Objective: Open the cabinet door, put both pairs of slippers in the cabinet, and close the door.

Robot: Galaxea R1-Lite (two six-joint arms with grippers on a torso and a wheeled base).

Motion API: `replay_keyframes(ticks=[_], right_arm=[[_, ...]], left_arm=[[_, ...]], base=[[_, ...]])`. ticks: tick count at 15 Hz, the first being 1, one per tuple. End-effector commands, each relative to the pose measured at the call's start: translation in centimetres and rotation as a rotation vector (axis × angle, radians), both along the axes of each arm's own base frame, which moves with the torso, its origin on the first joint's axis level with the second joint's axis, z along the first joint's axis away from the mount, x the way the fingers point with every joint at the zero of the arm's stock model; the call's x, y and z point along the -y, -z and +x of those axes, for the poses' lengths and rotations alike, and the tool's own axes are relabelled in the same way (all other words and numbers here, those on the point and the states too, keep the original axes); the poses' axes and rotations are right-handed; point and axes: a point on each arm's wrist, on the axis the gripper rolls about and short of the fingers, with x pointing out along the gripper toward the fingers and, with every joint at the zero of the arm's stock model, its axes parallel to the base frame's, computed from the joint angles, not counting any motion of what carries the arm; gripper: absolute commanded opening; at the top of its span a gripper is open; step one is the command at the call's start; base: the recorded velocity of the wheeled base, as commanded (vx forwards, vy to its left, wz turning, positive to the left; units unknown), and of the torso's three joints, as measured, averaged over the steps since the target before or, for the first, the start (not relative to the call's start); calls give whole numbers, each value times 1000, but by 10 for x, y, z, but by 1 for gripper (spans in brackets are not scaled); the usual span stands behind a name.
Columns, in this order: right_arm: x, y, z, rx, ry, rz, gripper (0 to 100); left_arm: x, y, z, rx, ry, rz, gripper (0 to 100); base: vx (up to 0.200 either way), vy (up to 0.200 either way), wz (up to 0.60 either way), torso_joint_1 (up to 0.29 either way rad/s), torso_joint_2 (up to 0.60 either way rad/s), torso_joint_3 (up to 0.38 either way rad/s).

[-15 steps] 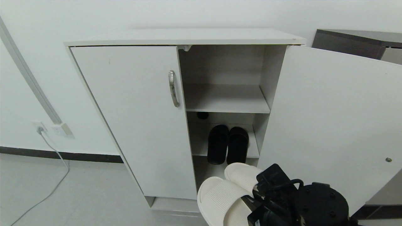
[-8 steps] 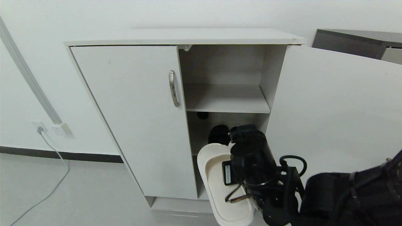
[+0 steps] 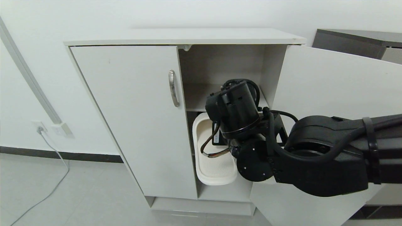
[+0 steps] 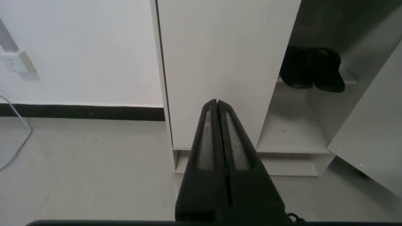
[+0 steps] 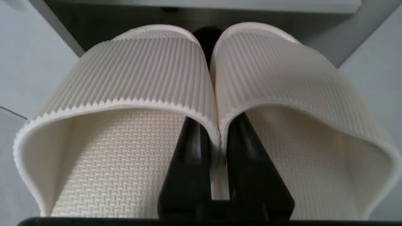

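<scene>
Far left: wall socket (image 3: 39, 128), grey cable (image 3: 53, 185) dropping from it onto the floor (image 3: 78, 194). White cabinet (image 3: 185, 37) stands against the wall. Its left door (image 3: 132, 119) is closed, with a metal handle (image 3: 172, 88) at the right edge. Its right door (image 3: 333, 91) is swung wide open, so the right compartment is exposed. The upper shelf (image 3: 198, 100) shows bare at its left end.

Left gripper (image 4: 217, 113): fingers pressed flat together, nothing between them. It hangs over the floor in front of the closed left door's lower edge, apart from the cabinet.

Black slippers (image 4: 312, 68), left wrist view: side by side, touching, on the lower shelf (image 4: 352, 78) of the open compartment.

White slippers (image 3: 213, 160): held in the air at the mouth of the right compartment. Toe end is up, just under the upper shelf's front edge. Heel end is down and out in front of the opening, above the cabinet's bottom board (image 3: 226, 191). They are steeply tilted, footbed facing out. In the head view the second slipper is mostly hidden behind the wrist.

Right gripper (image 5: 215, 135): narrow, one finger (image 5: 188, 157) inside each white slipper, pinching the two inner side walls together. The pair sits side by side, touching. Right arm (image 3: 314, 157) comes in from the right edge, across the open door.

Far right: dark furniture (image 3: 351, 42) behind the open door.
</scene>
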Motion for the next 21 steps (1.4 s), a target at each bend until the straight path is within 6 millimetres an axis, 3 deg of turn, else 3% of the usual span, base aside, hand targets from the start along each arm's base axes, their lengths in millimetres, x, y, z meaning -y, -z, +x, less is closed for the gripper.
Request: replay_keyframes(ticks=[1, 4, 10, 19, 21], right_arm=[[-2, -6, 1, 13, -6, 8, 0], [-8, 2, 23, 30, 60, -36, 0], [-10, -6, 27, 55, 61, -60, 0], [-6, -7, 33, 57, 76, -64, 0], [-6, -7, 32, 58, 75, -74, 0]], left_arm=[[0, 0, 0, -1, 1, 0, 0], [0, 0, 0, 0, 1, 0, 0], [0, 0, 0, -1, 1, 0, 0], [0, 0, 0, -1, 1, 1, 0], [0, 0, 0, -1, 2, 1, 0]], base=[[0, 0, 0, 0, 0, 0], [0, 0, 0, 0, 0, 0], [0, 0, 0, 0, 0, 0], [200, 0, 0, 1, 2, 2], [0, 0, 0, 0, 0, 0]])
